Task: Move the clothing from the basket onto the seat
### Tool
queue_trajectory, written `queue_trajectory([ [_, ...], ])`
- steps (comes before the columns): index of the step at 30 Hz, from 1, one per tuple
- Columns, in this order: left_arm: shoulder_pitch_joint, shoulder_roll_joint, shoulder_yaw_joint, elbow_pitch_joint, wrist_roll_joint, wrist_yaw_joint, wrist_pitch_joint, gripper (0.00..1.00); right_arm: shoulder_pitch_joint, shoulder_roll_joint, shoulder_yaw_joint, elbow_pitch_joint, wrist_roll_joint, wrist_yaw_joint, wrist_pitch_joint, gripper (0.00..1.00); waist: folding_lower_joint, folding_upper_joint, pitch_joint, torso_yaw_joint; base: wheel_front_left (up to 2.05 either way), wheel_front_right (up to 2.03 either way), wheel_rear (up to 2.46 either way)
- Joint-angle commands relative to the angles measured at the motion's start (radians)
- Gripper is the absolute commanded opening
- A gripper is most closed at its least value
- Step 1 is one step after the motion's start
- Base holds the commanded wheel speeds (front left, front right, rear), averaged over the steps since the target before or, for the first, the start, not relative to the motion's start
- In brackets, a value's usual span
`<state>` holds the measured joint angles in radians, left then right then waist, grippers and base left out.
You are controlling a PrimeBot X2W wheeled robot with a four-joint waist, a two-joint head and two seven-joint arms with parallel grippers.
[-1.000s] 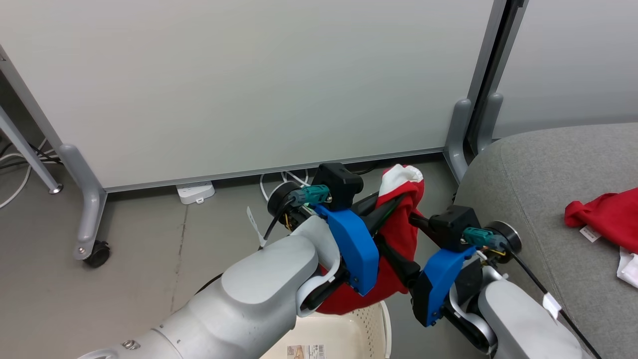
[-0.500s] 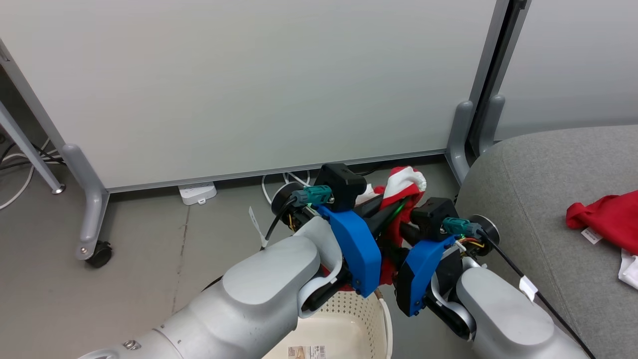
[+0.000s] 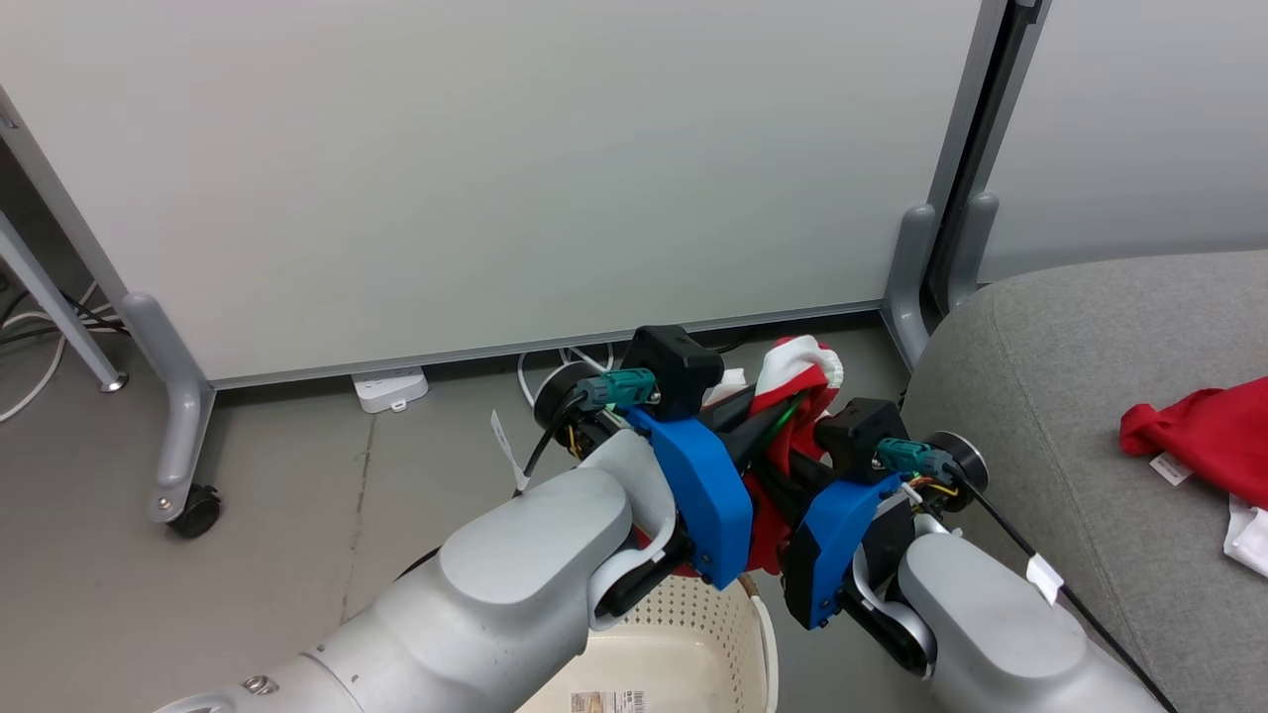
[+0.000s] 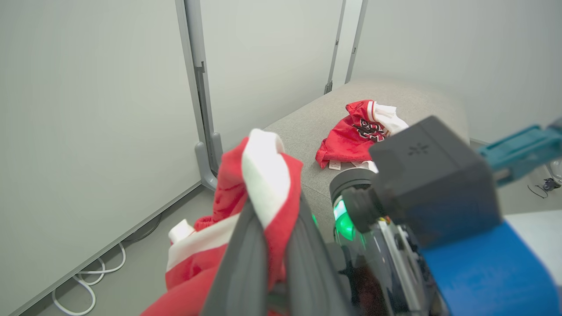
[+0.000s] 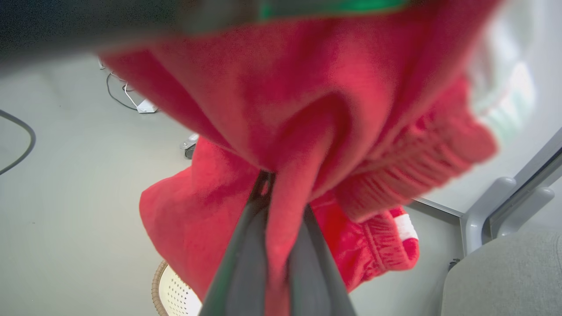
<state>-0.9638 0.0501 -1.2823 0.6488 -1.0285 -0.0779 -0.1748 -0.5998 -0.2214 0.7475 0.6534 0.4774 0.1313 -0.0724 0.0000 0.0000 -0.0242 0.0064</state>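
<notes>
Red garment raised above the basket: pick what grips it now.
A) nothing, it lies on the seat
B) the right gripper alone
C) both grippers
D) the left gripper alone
C: in the left wrist view the left gripper is pinched shut on the red garment at its white-trimmed edge. In the right wrist view the right gripper is shut on a red fold.

Above the basket (image 3: 708,619) one garment (image 3: 812,361) was held, the seat (image 3: 1070,376) set to the right, another garment (image 3: 1199,436) laid on it.
</notes>
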Motion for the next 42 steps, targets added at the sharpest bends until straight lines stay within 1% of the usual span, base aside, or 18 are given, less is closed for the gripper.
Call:
queue_trajectory([
  [1, -0.002, 0.001, 0.000, 0.001, 0.004, -0.002, -0.002, 0.00, -0.019, 0.004, 0.007, 0.009, 0.010, -0.001, -0.009, 0.00, 0.0000, 0.0000, 0.000, -0.001, 0.00, 0.00, 0.00],
  [12, 0.001, 0.001, 0.000, 0.013, 0.010, 0.000, -0.007, 0.00, -0.032, 0.009, 0.021, 0.043, 0.014, -0.001, -0.031, 0.00, 0.0000, 0.0000, 0.000, -0.007, 0.00, 0.00, 0.00],
  [13, 0.002, 0.001, 0.000, 0.014, 0.009, -0.001, -0.007, 0.19, -0.033, 0.009, 0.021, 0.045, 0.014, -0.001, -0.033, 0.00, 0.0000, 0.0000, 0.000, -0.007, 0.00, 0.00, 0.00],
  [14, 0.001, 0.001, 0.000, 0.015, 0.016, -0.001, -0.010, 0.75, -0.035, 0.009, 0.022, 0.047, 0.014, -0.001, -0.035, 0.00, 0.0000, 0.0000, 0.000, -0.007, 0.00, 0.00, 0.00],
  [15, 0.001, 0.001, 0.000, 0.015, 0.016, -0.001, -0.010, 0.75, -0.035, 0.009, 0.022, 0.047, 0.014, -0.001, -0.035, 0.00, 0.0000, 0.0000, 0.000, -0.007, 0.00, 0.00, 0.00],
  [16, 0.000, 0.001, 0.000, 0.017, 0.018, -0.001, -0.014, 1.00, -0.036, 0.009, 0.022, 0.048, 0.014, -0.001, -0.036, 0.00, 0.0000, 0.0000, 0.000, -0.007, 0.00, 0.00, 0.00],
  [21, 0.015, 0.001, 0.003, 0.038, 0.012, 0.002, -0.058, 1.00, -0.042, 0.009, 0.024, 0.054, 0.013, -0.001, -0.045, 0.00, 0.0000, 0.0000, 0.004, -0.008, 0.00, 0.00, 0.00],
  [26, 0.066, 0.002, 0.048, 0.080, 0.032, -0.001, -0.089, 1.00, -0.042, -0.005, 0.008, 0.057, 0.008, -0.001, -0.055, 0.00, 0.0000, 0.0000, 0.009, -0.004, 0.00, 0.00, 0.00],
  [29, 0.121, 0.024, 0.144, 0.051, 0.081, 0.009, -0.090, 1.00, -0.034, -0.011, -0.008, 0.056, 0.005, -0.001, -0.059, 0.00, 0.0000, 0.0000, 0.014, 0.001, 0.00, 0.00, 0.00],
  [32, 0.219, 0.064, 0.255, -0.005, 0.156, 0.022, -0.090, 1.00, -0.025, -0.021, -0.018, 0.048, 0.000, -0.001, -0.058, 0.00, 0.0000, 0.0000, 0.017, 0.005, 0.00, 0.00, 0.00],
  [36, 0.345, 0.107, 0.396, -0.093, 0.279, 0.050, -0.091, 1.00, -0.015, -0.036, -0.038, 0.037, -0.007, -0.001, -0.055, 0.00, 0.0000, 0.0000, 0.019, 0.011, 0.00, 0.00, 0.00],
  [39, 0.433, 0.131, 0.487, -0.146, 0.363, 0.064, -0.091, 1.00, -0.006, -0.041, -0.062, 0.030, -0.018, -0.001, -0.052, 0.00, 0.0000, 0.0000, 0.019, 0.015, 0.00, 0.00, 0.00],
  [42, 0.510, 0.141, 0.567, -0.194, 0.437, 0.071, -0.091, 1.00, 0.005, -0.042, -0.086, 0.025, -0.028, -0.001, -0.049, 0.00, 0.0000, 0.0000, 0.018, 0.017, 0.00, 0.00, 0.00],
])
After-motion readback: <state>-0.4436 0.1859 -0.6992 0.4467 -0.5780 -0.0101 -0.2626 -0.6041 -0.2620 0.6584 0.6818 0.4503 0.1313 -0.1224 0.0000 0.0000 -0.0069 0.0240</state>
